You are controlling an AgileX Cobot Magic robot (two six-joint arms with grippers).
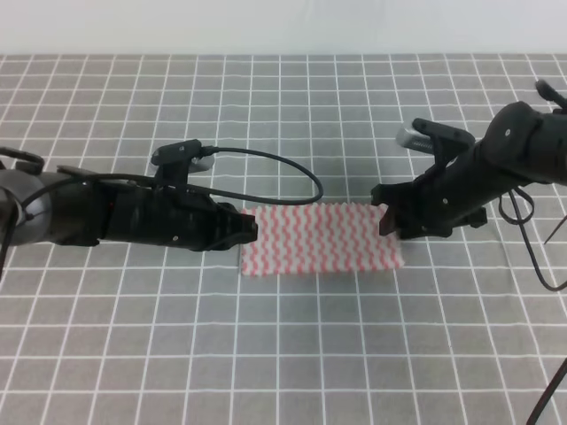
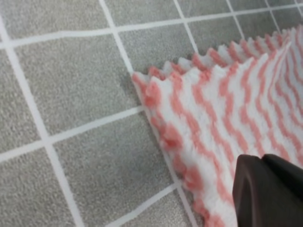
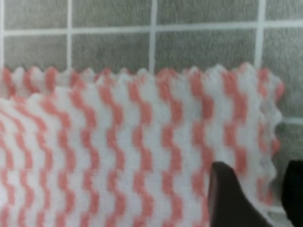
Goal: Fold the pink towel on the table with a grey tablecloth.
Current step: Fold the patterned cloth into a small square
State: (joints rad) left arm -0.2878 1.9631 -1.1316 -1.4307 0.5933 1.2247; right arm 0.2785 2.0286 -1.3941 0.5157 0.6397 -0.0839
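Note:
The pink towel (image 1: 319, 239) lies flat in the middle of the table with a grey tablecloth (image 1: 283, 354), as a wide rectangle with two layers showing at its edges. My left gripper (image 1: 251, 228) is at the towel's left edge. The left wrist view shows two dark fingers close together over the towel (image 2: 222, 118). My right gripper (image 1: 387, 220) is at the towel's right edge. In the right wrist view its fingers (image 3: 227, 198) stand apart, one over the towel (image 3: 118, 142) and one just off its right edge.
A black cable (image 1: 266, 159) loops from the left arm over the cloth behind the towel. Thin cables (image 1: 532, 239) hang by the right arm at the right edge. Grey grid cloth (image 2: 71, 71) surrounds the towel on all sides.

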